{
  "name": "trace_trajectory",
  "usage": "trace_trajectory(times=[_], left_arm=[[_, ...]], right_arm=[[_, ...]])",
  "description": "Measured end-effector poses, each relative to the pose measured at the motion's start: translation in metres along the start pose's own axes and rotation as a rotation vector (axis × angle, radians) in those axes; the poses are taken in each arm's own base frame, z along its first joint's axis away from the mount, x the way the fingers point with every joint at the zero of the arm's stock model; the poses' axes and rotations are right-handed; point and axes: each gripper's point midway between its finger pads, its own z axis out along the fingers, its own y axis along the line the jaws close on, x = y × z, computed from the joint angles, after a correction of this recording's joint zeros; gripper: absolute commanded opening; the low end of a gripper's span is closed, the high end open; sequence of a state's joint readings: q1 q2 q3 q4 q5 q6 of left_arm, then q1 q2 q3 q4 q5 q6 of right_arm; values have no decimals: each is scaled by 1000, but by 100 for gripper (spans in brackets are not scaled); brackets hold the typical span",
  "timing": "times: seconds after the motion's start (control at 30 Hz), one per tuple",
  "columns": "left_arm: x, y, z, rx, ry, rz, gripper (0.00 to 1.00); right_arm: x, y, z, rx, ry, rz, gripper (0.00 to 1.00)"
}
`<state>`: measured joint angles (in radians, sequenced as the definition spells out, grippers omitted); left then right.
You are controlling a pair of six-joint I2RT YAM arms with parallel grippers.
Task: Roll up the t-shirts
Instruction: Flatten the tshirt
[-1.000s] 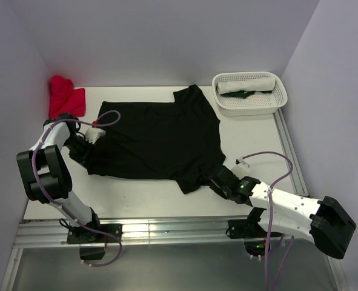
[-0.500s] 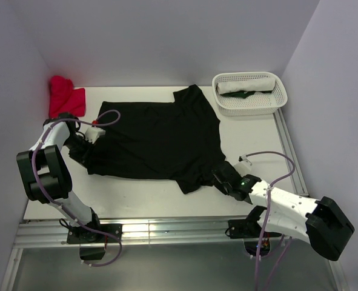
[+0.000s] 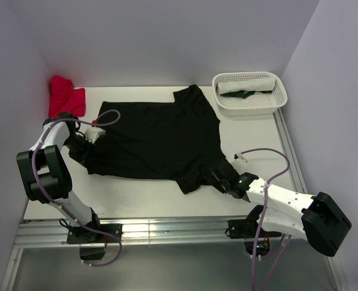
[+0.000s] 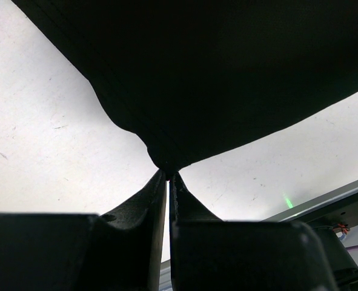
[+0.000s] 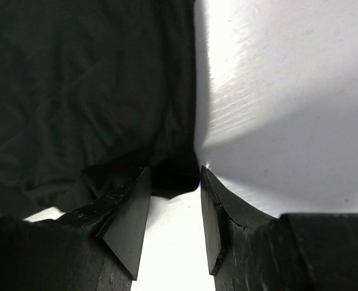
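Black t-shirt (image 3: 154, 136) lying spread on the desk (image 3: 136, 197), pinched at one edge.
A crumpled red shirt (image 3: 65, 98) is sitting in the far-left corner. The left fingers (image 4: 143, 199) are clenching the black t-shirt's left edge. The right fingers (image 5: 128, 221) are standing parted, straddling its near-right hem. A white basket (image 3: 249, 106) is resting at the far right.

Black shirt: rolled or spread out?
Spread out. The shirt lies flat on the table, sleeves out, with no roll begun.
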<state>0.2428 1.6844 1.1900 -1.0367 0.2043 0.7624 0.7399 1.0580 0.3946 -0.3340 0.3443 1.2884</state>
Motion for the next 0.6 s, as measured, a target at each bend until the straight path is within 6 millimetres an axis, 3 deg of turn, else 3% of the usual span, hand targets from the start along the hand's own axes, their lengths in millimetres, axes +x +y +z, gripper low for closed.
trace_trajectory(times=[0.27, 0.6], left_arm=[[0, 0, 0, 0, 0, 0, 11], [0, 0, 0, 0, 0, 0, 11]], right_arm=[[0, 6, -8, -43, 15, 7, 47], [9, 3, -4, -35, 46, -1, 48]])
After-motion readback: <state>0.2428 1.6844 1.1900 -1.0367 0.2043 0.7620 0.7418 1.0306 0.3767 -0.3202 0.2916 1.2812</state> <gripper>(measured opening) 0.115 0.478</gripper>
